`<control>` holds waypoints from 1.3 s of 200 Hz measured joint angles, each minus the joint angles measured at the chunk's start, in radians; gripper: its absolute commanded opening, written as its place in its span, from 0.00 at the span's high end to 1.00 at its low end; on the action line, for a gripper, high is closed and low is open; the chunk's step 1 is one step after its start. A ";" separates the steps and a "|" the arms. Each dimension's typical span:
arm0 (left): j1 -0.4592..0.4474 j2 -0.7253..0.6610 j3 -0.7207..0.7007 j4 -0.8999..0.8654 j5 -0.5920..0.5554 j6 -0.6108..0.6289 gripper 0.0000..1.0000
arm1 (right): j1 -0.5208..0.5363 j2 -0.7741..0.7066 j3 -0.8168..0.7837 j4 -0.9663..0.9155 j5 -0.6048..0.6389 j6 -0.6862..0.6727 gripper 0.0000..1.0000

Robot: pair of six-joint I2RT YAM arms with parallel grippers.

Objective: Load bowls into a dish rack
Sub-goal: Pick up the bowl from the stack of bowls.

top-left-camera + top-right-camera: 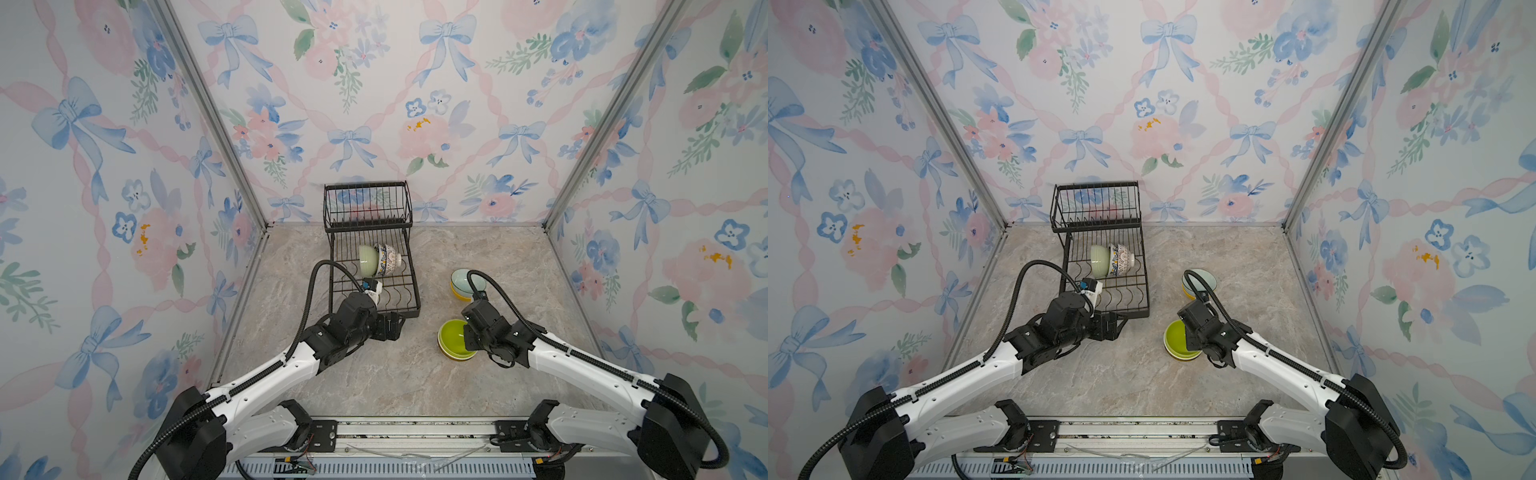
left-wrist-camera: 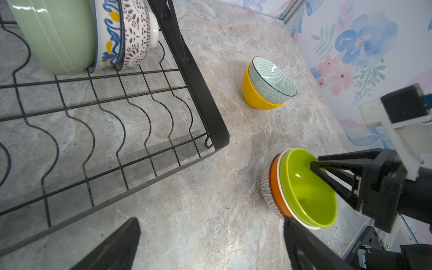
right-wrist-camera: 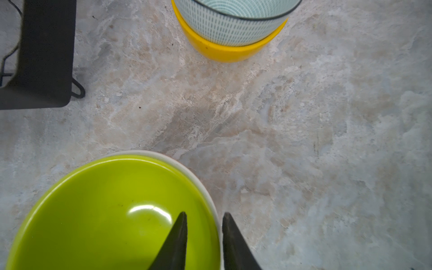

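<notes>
The dish rack (image 1: 368, 228), mid-frame in both top views, holds 3 bowls on edge in its lower tray: a pale green bowl (image 1: 368, 259) against a blue-patterned bowl (image 1: 387, 258) and a brown-patterned bowl. To its right a teal bowl (image 1: 464, 279) nests in a yellow bowl (image 1: 459, 296), and the lime green bowl (image 1: 452, 337) tops another stack. The right gripper (image 3: 204, 214) straddles its rim, though I cannot tell whether it grips; the left gripper (image 2: 210, 219) gapes empty.

Work surface (image 1: 374, 382): grey-beige marble-pattern top, flat. Enclosure walls (image 1: 415, 83) on three sides carry pink and blue floral wallpaper with bows. Bare metal posts (image 1: 217, 124) stand at both back corners. A metal rail (image 1: 415, 430) runs along the near edge.
</notes>
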 measured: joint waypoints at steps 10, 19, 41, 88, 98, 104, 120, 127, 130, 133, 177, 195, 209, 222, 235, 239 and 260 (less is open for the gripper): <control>0.000 0.000 0.000 0.000 0.000 0.000 0.02 | -0.002 0.000 -0.002 0.000 0.000 0.003 0.77; 0.000 0.000 0.000 0.000 0.000 0.000 0.02 | -0.003 0.000 -0.003 -0.001 0.001 0.002 0.78; 0.000 0.000 0.000 0.000 0.000 0.000 0.02 | -0.003 0.000 -0.003 -0.001 0.005 0.002 0.84; 0.000 -0.001 0.000 -0.001 0.000 0.000 0.02 | -0.002 -0.020 -0.004 0.019 -0.007 0.010 1.00; 0.000 -0.002 0.000 -0.003 0.000 0.000 0.02 | -0.003 -0.024 -0.004 0.018 -0.012 0.006 1.00; 0.000 -0.003 0.000 -0.005 0.000 0.000 0.02 | -0.003 -0.024 -0.004 0.018 -0.012 0.006 1.00; 0.000 -0.004 0.000 -0.007 -0.004 0.000 0.02 | -0.003 -0.025 -0.003 0.018 -0.013 0.006 1.00; 0.000 -0.004 0.000 -0.007 -0.005 0.000 0.02 | -0.003 -0.025 -0.002 0.017 -0.014 0.006 1.00; 0.000 -0.004 0.000 -0.007 -0.006 0.000 0.02 | -0.003 -0.025 0.000 0.017 -0.014 0.006 1.00; 0.000 -0.004 0.000 -0.007 -0.007 0.000 0.02 | -0.002 -0.025 0.000 0.016 -0.014 0.006 1.00; 0.000 -0.004 0.000 -0.008 -0.011 0.000 0.02 | 0.000 -0.057 0.010 -0.015 -0.013 -0.003 1.00; 0.000 -0.004 0.000 -0.008 -0.016 0.000 0.02 | 0.000 -0.080 0.024 -0.035 -0.012 -0.010 1.00; 0.000 -0.004 0.002 -0.009 -0.019 0.000 0.02 | 0.000 -0.090 0.039 -0.041 -0.009 -0.018 1.00; 0.000 -0.004 0.006 -0.011 -0.022 0.000 0.02 | 0.000 -0.095 0.048 -0.042 -0.009 -0.022 1.00; 0.000 -0.003 0.010 -0.012 -0.023 0.000 0.02 | 0.000 -0.095 0.054 -0.044 -0.010 -0.028 1.00; 0.000 -0.004 0.012 -0.013 -0.023 0.000 0.02 | 0.000 -0.095 0.055 -0.045 -0.010 -0.029 1.00; 0.000 -0.004 0.019 -0.014 -0.029 0.000 0.02 | 0.001 -0.095 0.061 -0.047 -0.023 -0.038 1.00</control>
